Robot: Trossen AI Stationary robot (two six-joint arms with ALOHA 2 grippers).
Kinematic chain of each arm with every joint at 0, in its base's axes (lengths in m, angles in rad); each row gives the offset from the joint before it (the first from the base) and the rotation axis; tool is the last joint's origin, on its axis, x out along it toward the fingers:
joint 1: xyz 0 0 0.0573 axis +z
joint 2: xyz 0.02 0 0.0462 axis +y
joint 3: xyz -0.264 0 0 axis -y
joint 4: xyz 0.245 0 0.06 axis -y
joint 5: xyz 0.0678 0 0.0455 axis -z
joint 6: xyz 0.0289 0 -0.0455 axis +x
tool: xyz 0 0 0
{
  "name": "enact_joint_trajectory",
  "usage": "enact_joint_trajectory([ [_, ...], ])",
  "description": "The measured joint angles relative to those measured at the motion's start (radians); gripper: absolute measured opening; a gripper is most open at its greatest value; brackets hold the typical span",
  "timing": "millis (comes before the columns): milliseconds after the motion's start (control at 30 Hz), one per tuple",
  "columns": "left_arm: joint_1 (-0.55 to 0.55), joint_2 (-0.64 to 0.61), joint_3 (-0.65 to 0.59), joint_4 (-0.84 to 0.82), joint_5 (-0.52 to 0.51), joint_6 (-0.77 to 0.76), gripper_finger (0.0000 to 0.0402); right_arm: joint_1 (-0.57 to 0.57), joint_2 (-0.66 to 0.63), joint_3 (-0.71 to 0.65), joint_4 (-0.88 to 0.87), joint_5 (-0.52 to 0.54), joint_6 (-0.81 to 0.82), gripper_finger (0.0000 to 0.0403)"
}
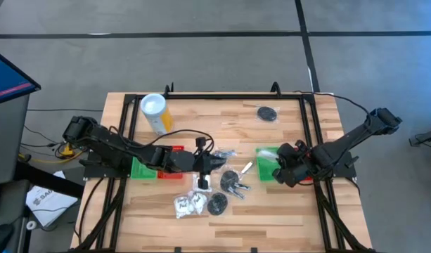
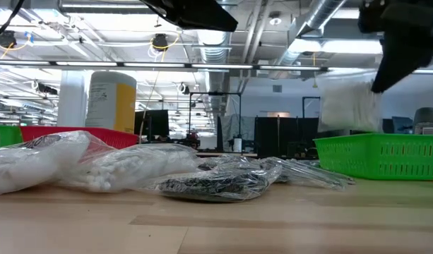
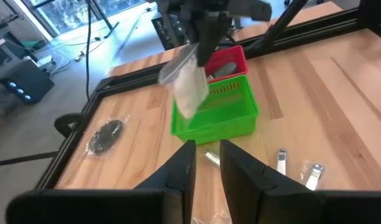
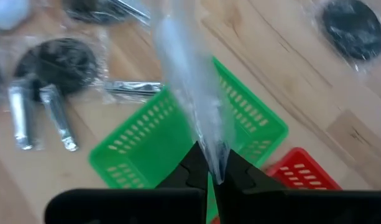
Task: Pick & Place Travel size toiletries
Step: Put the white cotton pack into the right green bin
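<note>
My right gripper (image 4: 213, 167) is shut on a clear plastic bag with white contents (image 3: 187, 87). The bag hangs over the green tray (image 1: 266, 163) at the table's right. My left gripper (image 3: 206, 163) hovers above the loose toiletries in the middle of the table; a narrow gap shows between its fingers, with nothing in it. On the wood lie bagged black discs (image 1: 216, 204), white sachets (image 1: 187, 205) and small silvery tubes (image 1: 237, 188). One more bagged black disc (image 1: 268, 112) lies near the far edge. My right gripper pinches the bag's top end (image 4: 210, 152) between its two fingers, coming at it from above and slanting down. The bag hangs below the fingers, tilted, clear of the green tray and the table.
A yellow cylinder with a white top (image 1: 155, 114) stands at the far left. A red tray (image 1: 174, 149) and a green tray (image 1: 141, 169) sit under my left arm. Another red tray (image 3: 227, 61) sits to the right of the right-hand green one. Bare wood lies along the near edge.
</note>
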Motion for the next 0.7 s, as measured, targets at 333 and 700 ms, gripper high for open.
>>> enact_joint_trajectory([
  [333, 0.000, 0.000, 0.000, 0.001, 0.000, -0.026, 0.0062, -0.025, 0.000, -0.073, 0.011, -0.027, 0.012, 0.0000],
  [700, 0.014, 0.000, 0.000, 0.001, 0.100, -0.071, 0.0062, -0.085, 0.000, -0.147, 0.098, -0.030, -0.041, 0.0004],
])
